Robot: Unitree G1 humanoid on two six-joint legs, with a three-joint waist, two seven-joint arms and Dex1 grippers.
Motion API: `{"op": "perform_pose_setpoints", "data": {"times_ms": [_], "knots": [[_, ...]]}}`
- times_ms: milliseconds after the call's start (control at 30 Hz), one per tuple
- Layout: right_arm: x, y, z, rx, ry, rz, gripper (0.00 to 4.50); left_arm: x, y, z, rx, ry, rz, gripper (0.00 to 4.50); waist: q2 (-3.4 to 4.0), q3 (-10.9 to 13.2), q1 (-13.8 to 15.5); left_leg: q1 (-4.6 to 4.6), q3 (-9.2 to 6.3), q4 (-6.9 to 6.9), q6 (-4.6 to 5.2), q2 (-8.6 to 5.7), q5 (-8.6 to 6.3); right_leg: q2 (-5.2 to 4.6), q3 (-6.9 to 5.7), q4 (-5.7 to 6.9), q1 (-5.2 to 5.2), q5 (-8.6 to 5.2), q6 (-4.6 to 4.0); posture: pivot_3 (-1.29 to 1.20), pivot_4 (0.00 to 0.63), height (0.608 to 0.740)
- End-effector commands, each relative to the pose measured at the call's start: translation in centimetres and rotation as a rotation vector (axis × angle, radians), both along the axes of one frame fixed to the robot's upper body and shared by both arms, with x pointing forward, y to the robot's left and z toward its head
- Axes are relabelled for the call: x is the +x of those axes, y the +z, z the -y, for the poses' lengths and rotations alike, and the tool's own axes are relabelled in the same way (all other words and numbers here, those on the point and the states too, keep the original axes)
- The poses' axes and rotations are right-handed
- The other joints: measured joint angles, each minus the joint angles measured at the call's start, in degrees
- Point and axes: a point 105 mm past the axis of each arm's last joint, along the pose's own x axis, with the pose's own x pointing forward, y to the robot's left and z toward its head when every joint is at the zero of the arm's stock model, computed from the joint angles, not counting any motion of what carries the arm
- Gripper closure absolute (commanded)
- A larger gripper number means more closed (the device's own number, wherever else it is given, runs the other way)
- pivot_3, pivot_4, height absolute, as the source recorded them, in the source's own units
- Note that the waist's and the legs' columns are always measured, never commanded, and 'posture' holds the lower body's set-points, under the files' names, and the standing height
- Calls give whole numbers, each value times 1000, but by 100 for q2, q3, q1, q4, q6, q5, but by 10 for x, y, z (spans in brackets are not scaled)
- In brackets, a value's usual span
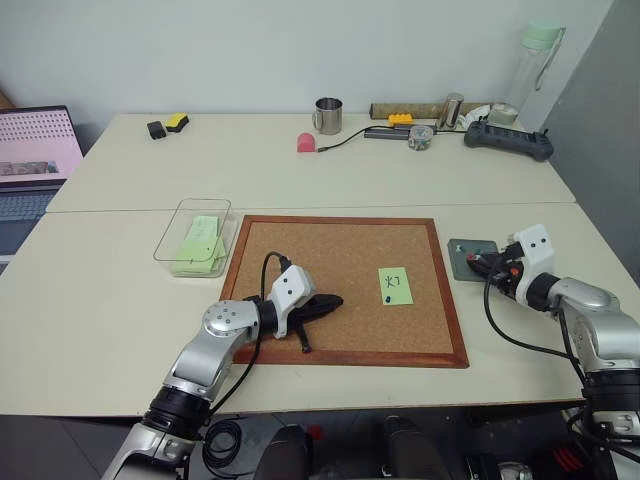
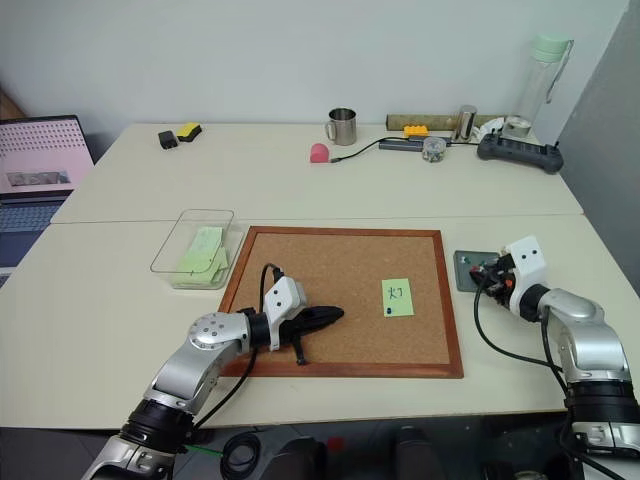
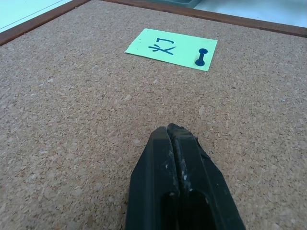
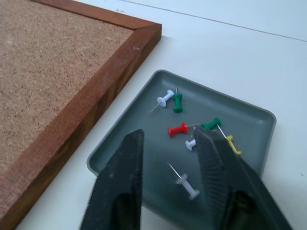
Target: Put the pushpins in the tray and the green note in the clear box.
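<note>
- The right gripper (image 4: 165,158), fingers spread, is hovering over the tray (image 4: 249,117), apparently releasing a white pin (image 4: 177,130) into it.
- The left gripper (image 3: 172,136), fingers pressed together, is waiting on the corkboard (image 1: 330,250).
- Next, the blue pin (image 3: 200,57) holding the green note (image 3: 168,48) is needing a precise pinch; the clear box (image 1: 172,240) is waiting left.

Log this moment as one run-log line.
right gripper: open over dark gray square tray, red pushpin inside | left gripper: shut | dark blue pushpin: in green note

A wood-framed cork board (image 1: 340,285) lies in the middle of the white table (image 1: 120,300), with the transparent rectangular plastic box (image 1: 193,237) just off its left edge and the small dark gray square tray (image 4: 249,129) just off its right. A light green handwritten paper note (image 1: 395,286) sits on the board's right half with a dark blue pushpin (image 3: 201,58) on it, and a red pushpin (image 4: 178,130) lies in the tray among other pins.
</note>
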Motion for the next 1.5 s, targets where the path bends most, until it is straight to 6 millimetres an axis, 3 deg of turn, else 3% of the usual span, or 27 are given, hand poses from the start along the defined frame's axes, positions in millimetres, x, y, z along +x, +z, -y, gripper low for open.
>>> {"op": "perform_pose_setpoints", "data": {"times_ms": [33, 67, 133, 233, 367, 533, 700, 833, 1233, 1400, 1500], "knots": [[-1, 34, -9, 27, 59, 110, 1913, 1, -16, -11, 52, 54, -43, 4500, 0, 0, 0, 0, 0, 0, 0, 0, 0, 0, 0, 0, 0, 0, 0, 0, 150, 740], [-1, 36, -11, 22, 74, 117, 1716, 2, -16, -11, 52, 55, -43, 4500, 0, 0, 0, 0, -1, 0, 0, 1, 0, 0, -1, 0, 0, 0, 0, 0, 150, 740], [-20, 39, -47, -33, 300, 125, 1295, 1, -16, -11, 51, 51, -44, 4500, 1, 0, 1, 0, -1, 0, 0, 1, 0, 0, -1, 0, 0, 0, 0, 0, 150, 740], [-46, 29, -85, -100, 532, 97, 1295, 1, -16, -10, 49, 47, -46, 4500, 2, -1, -1, 0, -6, -4, 0, 2, -1, 1, -6, -1, 0, -1, 1, 0, 150, 740], [-57, 13, -114, -138, 645, 88, 1295, 0, -15, -9, 47, 44, -48, 4500, 1, -1, -2, 3, -7, -2, 0, 3, 0, 4, -8, -3, 4, -1, 1, 0, 150, 740], [-54, 3, -131, -115, 668, 84, 1295, -2, -16, -9, 48, 40, -51, 4500, 0, -1, 3, 0, -8, -2, 0, 3, 0, 1, -8, -4, 1, -1, 1, 0, 150, 740], [-48, -5, -132, -99, 661, 78, 1295, -2, -16, -9, 49, 39, -52, 4500, -1, -1, 3, 1, -8, -3, 0, 3, 0, 2, -8, -4, 1, -1, 1, 0, 150, 740], [-47, -7, -132, -88, 662, 77, 1914, -2, -16, -8, 50, 39, -51, 4500, 0, -1, 3, 1, -8, -4, 0, 3, 0, 1, -8, -5, 0, -1, 1, 0, 150, 740], [-48, -12, -135, -65, 676, 61, 4354, -3, -17, -9, 52, 40, -55, 4500, 0, -1, 2, 2, -8, -5, 0, 3, 0, 1, -8, -5, 1, -1, 1, 0, 150, 740], [-52, -4, -139, -46, 705, 83, 4451, -3, -17, -9, 52, 42, -56, 4500, 0, -1, 1, 2, -7, -5, 0, 3, 0, 1, -7, -5, 0, -1, 1, 0, 150, 740], [-52, 16, -144, -9, 717, 148, 4451, -3, -18, -11, 49, 52, -55, 4500, 0, -1, 0, 2, -8, -6, 0, 3, 0, 1, -8, -5, 0, -1, 0, 0, 150, 740]]}}
